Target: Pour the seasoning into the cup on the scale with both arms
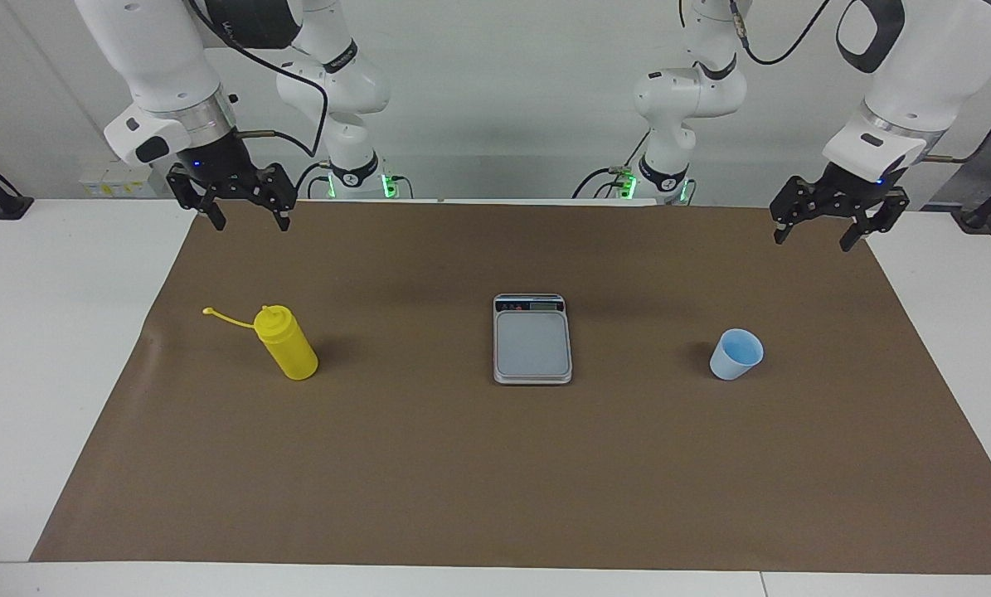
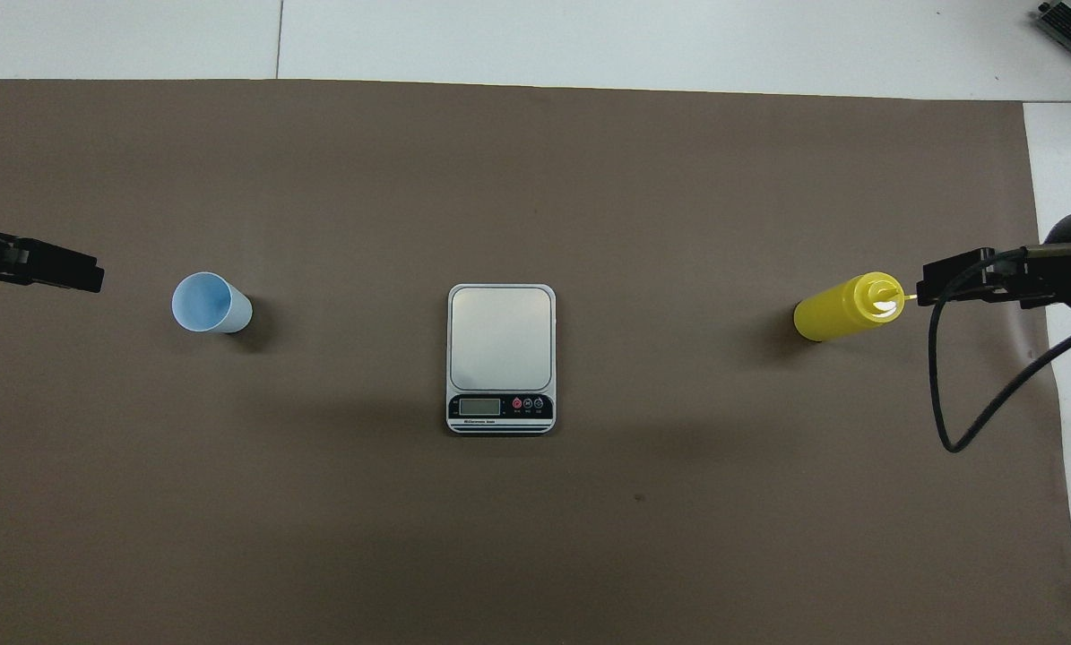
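The jaws of the right gripper (image 1: 242,217) were seen apart, and nothing was held between them. It hung in the air over the mat's (image 1: 495,481) edge at the right arm's end of the table, above the bottle (image 1: 289,343). The jaws of the left gripper (image 1: 818,229) were also apart and empty, over the mat's edge at the left arm's end, above the cup (image 1: 735,354).

The bottle was standing upright on the mat, its cap off and hanging out on the strap. The scale (image 1: 532,338) lay in the middle, with nothing on its plate. The cup stood upright on the mat, well apart from the scale.

Probably the cup could be tipped or squeezed out of the jaws, because it is light and tapered. The strap could be caught by a finger during the grasp. With the nozzle uncovered, seasoning could be spilled if the bottle were pressed too hard.

The cup seemed empty. What was inside the bottle could not be seen.
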### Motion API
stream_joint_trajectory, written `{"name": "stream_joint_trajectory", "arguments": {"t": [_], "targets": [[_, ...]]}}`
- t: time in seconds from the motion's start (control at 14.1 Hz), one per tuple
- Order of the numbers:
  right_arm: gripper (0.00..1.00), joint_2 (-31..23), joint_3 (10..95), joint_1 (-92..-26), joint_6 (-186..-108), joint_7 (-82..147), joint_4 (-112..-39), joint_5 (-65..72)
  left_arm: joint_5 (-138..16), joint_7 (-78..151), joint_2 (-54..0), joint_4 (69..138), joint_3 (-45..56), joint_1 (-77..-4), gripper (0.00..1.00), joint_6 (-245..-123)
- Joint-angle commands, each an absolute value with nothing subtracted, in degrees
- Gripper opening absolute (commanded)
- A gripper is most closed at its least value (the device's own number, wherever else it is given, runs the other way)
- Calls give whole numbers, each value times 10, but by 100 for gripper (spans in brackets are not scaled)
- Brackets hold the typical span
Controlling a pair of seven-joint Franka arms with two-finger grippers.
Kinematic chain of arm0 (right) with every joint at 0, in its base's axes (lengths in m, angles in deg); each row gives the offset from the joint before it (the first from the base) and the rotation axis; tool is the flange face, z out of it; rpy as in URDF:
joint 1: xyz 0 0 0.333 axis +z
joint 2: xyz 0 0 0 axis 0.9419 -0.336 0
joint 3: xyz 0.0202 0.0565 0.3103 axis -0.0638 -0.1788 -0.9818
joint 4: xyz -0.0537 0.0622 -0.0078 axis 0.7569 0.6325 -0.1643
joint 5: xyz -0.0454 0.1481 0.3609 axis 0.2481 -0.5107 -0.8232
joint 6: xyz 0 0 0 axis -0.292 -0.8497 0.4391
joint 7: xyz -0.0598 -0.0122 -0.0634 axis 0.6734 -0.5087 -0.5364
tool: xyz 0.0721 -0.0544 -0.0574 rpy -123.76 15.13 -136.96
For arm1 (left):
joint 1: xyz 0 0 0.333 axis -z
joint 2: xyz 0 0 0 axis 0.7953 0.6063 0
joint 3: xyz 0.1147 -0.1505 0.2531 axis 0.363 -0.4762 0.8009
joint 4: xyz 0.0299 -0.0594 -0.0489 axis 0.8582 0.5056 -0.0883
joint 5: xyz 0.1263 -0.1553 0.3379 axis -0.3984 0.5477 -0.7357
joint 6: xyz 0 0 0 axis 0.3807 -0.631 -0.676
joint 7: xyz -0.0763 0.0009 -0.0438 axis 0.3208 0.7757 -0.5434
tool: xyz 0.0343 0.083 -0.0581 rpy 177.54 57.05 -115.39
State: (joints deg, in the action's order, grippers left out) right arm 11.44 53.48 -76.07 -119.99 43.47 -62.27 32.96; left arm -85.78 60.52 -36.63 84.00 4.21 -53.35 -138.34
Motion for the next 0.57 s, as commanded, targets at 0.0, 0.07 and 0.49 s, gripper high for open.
{"name": "stream_joint_trajectory", "arguments": {"t": [0.0,0.07,0.49], "targets": [[100,130,531,-768,-1208,440,-641,323,-871,599,-385,866,41,-536,100,-1400],[100,130,531,-768,-1208,440,-641,323,-871,597,-383,870,42,-536,100,-1405],[100,129,531,-767,-1208,441,-641,323,-870,596,-370,955,42,-565,100,-1508]]}}
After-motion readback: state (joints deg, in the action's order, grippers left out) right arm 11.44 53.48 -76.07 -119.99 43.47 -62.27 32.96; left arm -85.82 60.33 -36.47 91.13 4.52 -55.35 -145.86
